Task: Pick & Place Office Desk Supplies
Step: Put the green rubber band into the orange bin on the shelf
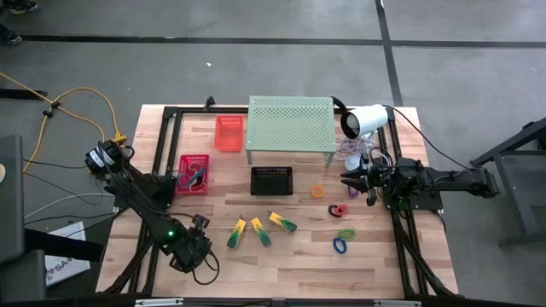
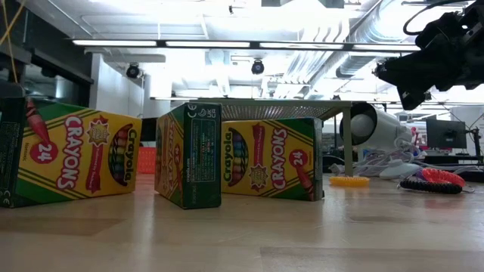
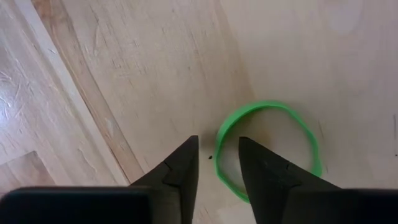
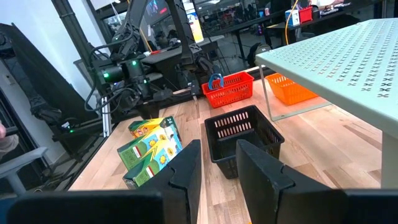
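Observation:
Three yellow-and-green crayon boxes (image 1: 260, 230) lie on the wooden table (image 1: 281, 273); they also show in the low view (image 2: 189, 155). Orange (image 1: 317, 191), red (image 1: 339, 210), green (image 1: 345, 233) and blue (image 1: 339, 246) loops lie at the right. My left gripper (image 1: 198, 251) is near the table's near left. It is slightly open over another green loop (image 3: 267, 149), and the loop's near rim shows between its fingertips (image 3: 217, 146). My right gripper (image 1: 348, 179) hangs above the table beside the orange loop, slightly open and empty (image 4: 217, 149).
A black basket (image 1: 271, 180) stands mid-table, with a red basket (image 1: 194, 170) and an orange basket (image 1: 228, 132) to its left. The pale-green perforated shelf (image 1: 290, 128) and a white cylindrical device (image 1: 365, 119) with cables stand at the back.

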`<state>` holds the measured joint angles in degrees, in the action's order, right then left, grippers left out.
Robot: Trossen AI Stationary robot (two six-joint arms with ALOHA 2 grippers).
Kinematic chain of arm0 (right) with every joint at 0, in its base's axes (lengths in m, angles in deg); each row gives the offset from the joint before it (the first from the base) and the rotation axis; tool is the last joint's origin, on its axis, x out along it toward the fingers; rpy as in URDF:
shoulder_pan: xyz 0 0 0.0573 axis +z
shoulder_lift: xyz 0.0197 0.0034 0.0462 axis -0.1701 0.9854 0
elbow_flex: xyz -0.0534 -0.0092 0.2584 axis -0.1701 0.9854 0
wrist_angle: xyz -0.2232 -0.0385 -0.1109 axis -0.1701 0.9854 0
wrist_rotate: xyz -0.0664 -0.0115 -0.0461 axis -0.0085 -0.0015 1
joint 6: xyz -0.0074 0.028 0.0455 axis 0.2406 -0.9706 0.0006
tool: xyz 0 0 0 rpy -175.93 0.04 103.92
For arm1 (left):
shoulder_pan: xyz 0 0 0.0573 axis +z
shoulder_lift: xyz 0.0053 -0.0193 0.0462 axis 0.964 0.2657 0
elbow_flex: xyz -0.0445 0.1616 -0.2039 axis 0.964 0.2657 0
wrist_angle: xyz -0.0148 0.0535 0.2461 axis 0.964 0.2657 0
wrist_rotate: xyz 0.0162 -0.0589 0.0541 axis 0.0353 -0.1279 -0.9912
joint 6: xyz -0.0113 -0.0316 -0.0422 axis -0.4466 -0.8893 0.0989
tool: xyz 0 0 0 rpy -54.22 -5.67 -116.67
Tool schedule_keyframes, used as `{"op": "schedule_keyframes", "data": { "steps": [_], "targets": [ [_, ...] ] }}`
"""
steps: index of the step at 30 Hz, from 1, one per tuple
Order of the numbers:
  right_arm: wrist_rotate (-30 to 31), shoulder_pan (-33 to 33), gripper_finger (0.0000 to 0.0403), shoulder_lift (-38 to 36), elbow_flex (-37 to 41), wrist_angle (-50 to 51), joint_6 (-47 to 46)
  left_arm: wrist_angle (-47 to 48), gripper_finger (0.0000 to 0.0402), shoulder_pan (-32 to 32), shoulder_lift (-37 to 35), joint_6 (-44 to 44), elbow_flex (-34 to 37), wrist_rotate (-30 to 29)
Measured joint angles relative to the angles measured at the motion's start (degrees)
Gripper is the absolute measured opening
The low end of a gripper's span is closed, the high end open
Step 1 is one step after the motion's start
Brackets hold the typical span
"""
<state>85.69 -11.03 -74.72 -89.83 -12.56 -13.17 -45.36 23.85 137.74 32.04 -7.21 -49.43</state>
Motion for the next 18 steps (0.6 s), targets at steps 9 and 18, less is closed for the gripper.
{"op": "schedule_keyframes", "data": {
  "steps": [9,18],
  "targets": [
    [0.0,0.0,0.009,0.0,0.02,0.02,0.0,0.0,0.0025,0.0,0.0,-0.14,0.0,0.01],
    [0.0,0.0,0.009,0.0,0.02,0.0,0.0,-0.04,0.0022,0.0,1.33,-0.62,-0.09,0.03]
  ]
}}
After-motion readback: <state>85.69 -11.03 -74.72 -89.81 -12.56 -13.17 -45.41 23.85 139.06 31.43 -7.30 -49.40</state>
